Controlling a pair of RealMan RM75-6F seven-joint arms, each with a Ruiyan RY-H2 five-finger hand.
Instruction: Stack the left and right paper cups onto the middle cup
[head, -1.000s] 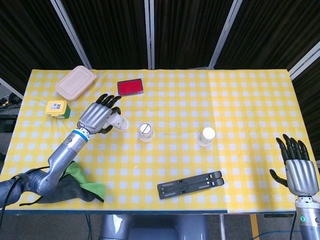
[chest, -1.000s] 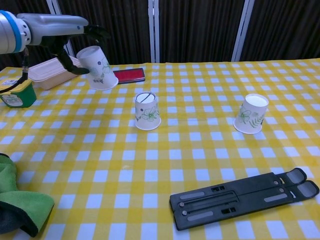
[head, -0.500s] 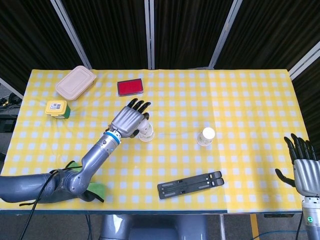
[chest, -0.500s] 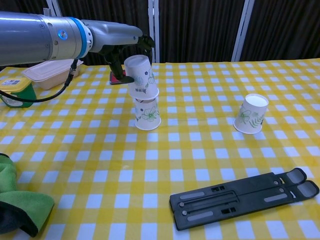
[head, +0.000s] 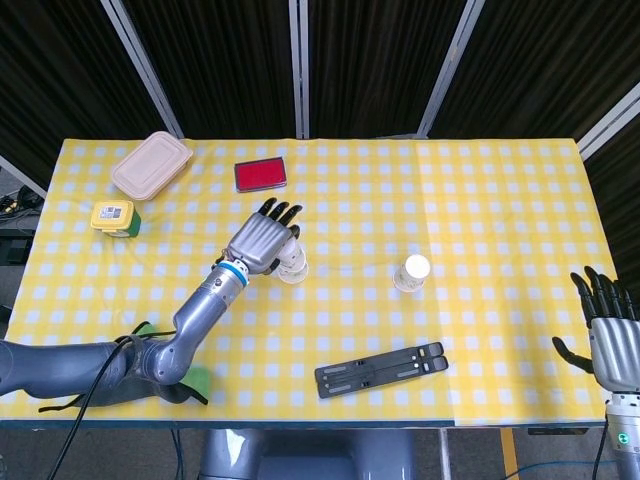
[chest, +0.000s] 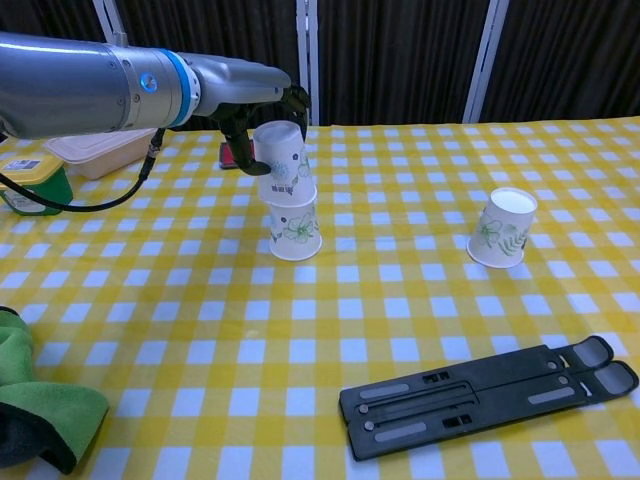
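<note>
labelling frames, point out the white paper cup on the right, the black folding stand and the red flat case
white paper cup (chest: 502, 228), chest view, its side wall
black folding stand (chest: 487, 396), chest view, its middle
red flat case (head: 260, 175), head view, its top face

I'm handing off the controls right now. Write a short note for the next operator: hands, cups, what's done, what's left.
Left hand grips the left cup, upside down, set over the middle cup but not released.
Right hand is open at the table's near right edge, holding nothing.
Right cup stands alone, upside down, untouched.
Done: first cup brought onto the middle one.
Left: let go, then stack the right cup on top.
</note>
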